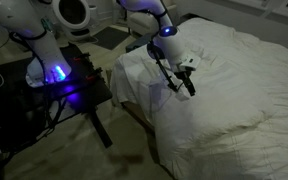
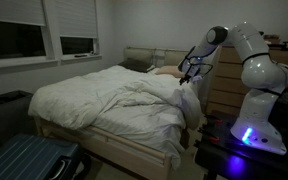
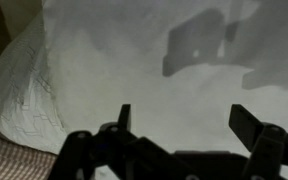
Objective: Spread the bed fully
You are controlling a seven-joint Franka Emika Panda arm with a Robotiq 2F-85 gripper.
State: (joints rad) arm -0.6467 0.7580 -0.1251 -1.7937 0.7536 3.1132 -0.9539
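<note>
Fingers: two dark fingers (image 3: 125, 118) rise from the lower edge of the wrist view, set wide apart, nothing between them
Gripper: gripper (image 3: 181, 112) hangs over white cloth, not touching it as far as the wrist view shows; in both exterior views it (image 1: 184, 84) (image 2: 187, 74) points down at the bed's headboard end on the robot's side
Duvet under gripper: duvet (image 3: 134, 60) fills most of the wrist view, pale and softly creased
Shadow: shadow (image 3: 199, 45) of the gripper falls on the duvet beyond the fingers
Left of wrist view: rumpled textured fabric (image 3: 24, 90) beside the smooth cloth; cannot tell whether it is a pillow or a folded layer
Bed: bed (image 1: 234, 90) (image 2: 104, 100) is the largest thing in both exterior views, directly beside the robot; white cover heavily wrinkled, bunched into a raised ridge across the middle, flatter farther away
Frame: frame (image 2: 124, 150) shows beneath the hanging duvet edge
Arm: white arm (image 1: 144, 12) (image 2: 239, 45) reaches from the base across to the bed
Table: small black table (image 1: 79, 85) (image 2: 219, 150) stands just beside the bed and carries the robot
Robot base: robot base (image 1: 54, 72) (image 2: 246, 133) glows blue
Case: ribbed bluish case (image 2: 24, 160) lies on the floor at the bed's foot end
Headboard: pale headboard (image 2: 139, 55) at the far end of the bed
Dresser: dresser (image 2: 224, 85) behind the arm
Windows: dark windows (image 2: 14, 40) on the far wall, blinds partly lowered
</note>
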